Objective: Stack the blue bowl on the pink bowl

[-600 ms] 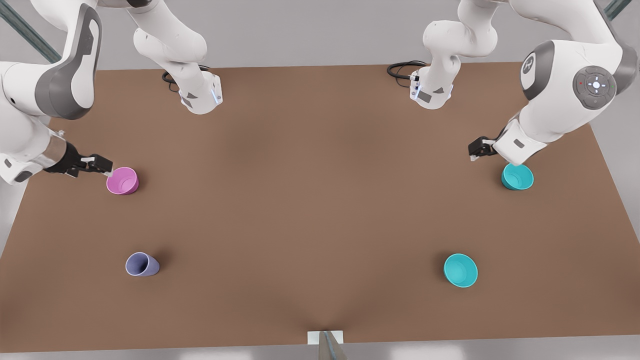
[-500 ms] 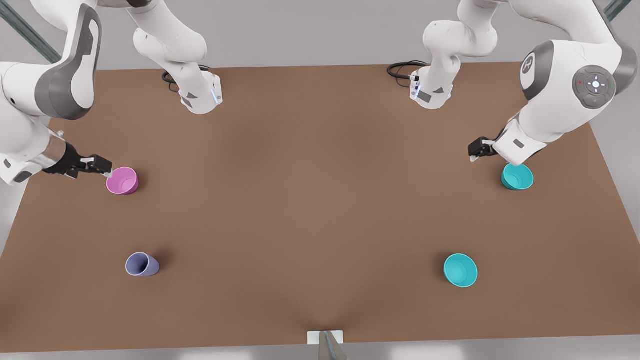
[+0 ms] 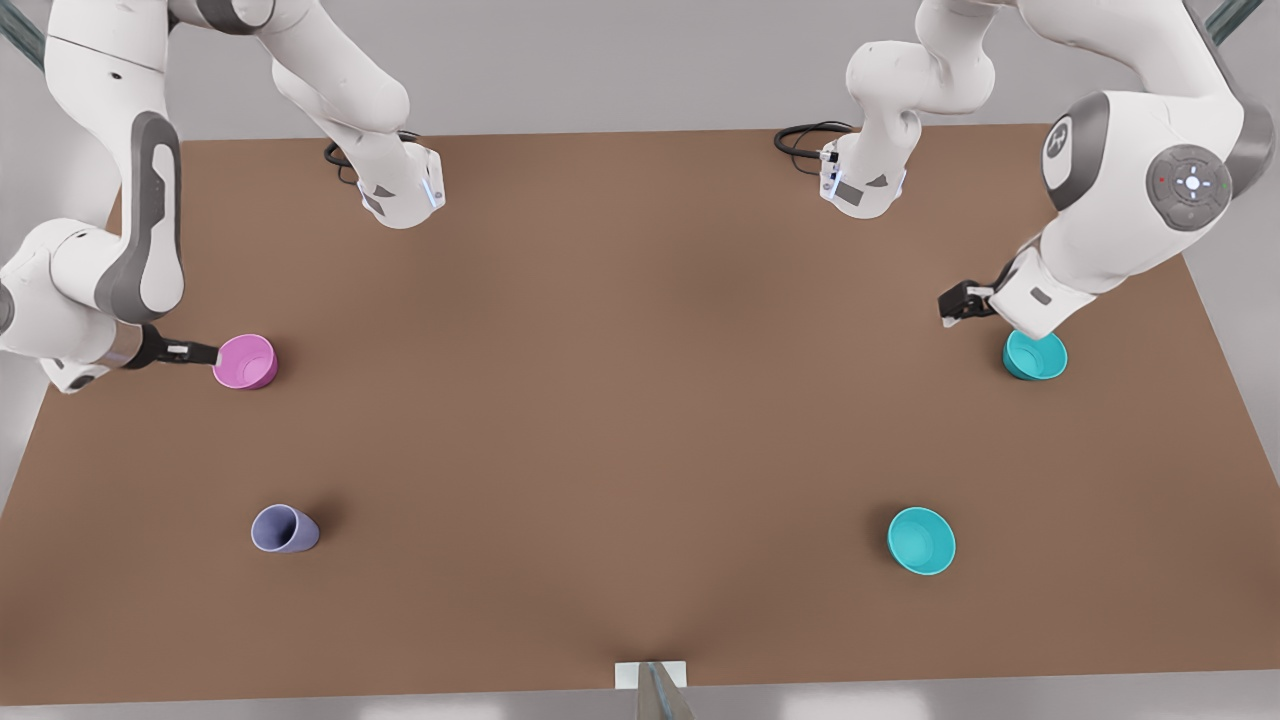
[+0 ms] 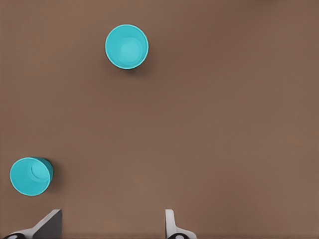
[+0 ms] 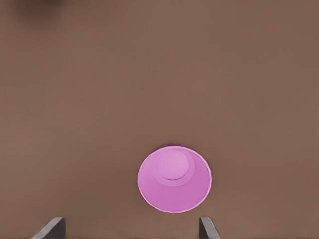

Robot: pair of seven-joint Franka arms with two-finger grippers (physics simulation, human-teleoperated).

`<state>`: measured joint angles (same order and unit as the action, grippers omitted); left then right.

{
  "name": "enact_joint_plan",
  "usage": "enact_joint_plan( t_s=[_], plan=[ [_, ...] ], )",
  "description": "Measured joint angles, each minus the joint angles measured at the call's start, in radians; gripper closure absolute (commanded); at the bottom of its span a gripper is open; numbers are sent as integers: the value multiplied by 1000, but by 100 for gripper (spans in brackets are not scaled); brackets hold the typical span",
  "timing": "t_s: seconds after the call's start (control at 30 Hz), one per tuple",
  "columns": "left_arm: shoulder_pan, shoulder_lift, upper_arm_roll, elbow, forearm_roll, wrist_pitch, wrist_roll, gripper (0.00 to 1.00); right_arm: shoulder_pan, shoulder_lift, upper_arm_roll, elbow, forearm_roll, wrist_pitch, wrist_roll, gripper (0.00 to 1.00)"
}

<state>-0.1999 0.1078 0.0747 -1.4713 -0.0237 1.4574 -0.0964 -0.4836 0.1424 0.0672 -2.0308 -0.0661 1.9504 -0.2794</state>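
Blue bowls number two (image 3: 1035, 355) (image 3: 921, 540), pink bowl (image 3: 245, 361) one, cup (image 3: 284, 528) one. Left gripper (image 3: 952, 308) and right gripper (image 3: 205, 352) stand open; the right arm has swung upright since earlier.

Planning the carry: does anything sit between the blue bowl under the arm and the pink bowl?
Nothing visible: bare table separates the blue bowl and the pink bowl; the lavender cup sits off that line.

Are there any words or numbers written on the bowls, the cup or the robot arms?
No words or numbers can be read.
Pink bowl, both teal bowls, lavender cup: plain.
Arm joint at the front view's right: a small round white emblem, too small to read.
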Motion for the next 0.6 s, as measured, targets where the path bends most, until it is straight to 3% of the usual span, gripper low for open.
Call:
enact_joint_plan(
  t_s=[0.23, 0.6],
  plan=[
    [-1, 2, 4, -22, 0, -1, -3, 0, -73, -1, -1, -226, 5, 261, -75, 0],
    [16, 36, 4, -22, -2, 0, -6, 0, -181, 171, -4, -239, -3, 518, -194, 0]
  ],
)
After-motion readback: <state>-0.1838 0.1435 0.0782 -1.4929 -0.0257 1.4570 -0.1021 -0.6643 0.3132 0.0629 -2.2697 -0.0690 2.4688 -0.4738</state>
